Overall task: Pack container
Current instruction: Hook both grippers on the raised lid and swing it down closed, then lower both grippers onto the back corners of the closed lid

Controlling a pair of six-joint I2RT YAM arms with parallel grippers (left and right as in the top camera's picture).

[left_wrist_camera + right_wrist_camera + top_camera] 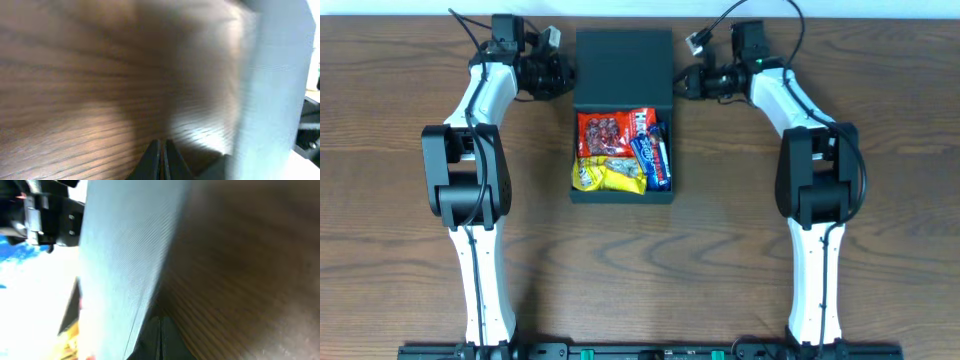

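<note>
Left arm: based at the near edge, left of centre; upper link running far along the table (pixel 400 250), elbow bent, forearm angled inward toward the far middle.
Left gripper (pixel 563 76): low over the wood, just beside the left edge of the lid (pixel 623 65); in the wrist view (pixel 161 160) fingers pressed together with only a hairline between them, nothing pinched.
Right arm: mirror of the left, based at the near edge on the right, elbow bent, forearm slanting inward and far.
Right gripper (pixel 686 83): just beside the right edge of the lid; in the wrist view (pixel 160 337) fingers closed tight against each other, nothing pinched.
Box (pixel 620 199): dark teal-green, square, at the middle of the table between the two arms, its open tray nearer than both grippers.
Lid, close up: thrown open toward the far side, flat or tilted impossible to tell; pale, blurred teal panel on the right of the left wrist view (pixel 272 90) and on the left of the right wrist view (pixel 125 255), bare wood grain filling much of the rest.
Contact with lid: cannot tell from any view.
Contents: red packet (pixel 603 133) at the far left of the tray, yellow packet (pixel 608 175) at the near left, blue packet (pixel 653 155) along the right side, second red packet (pixel 642 122) at the far right.
</note>
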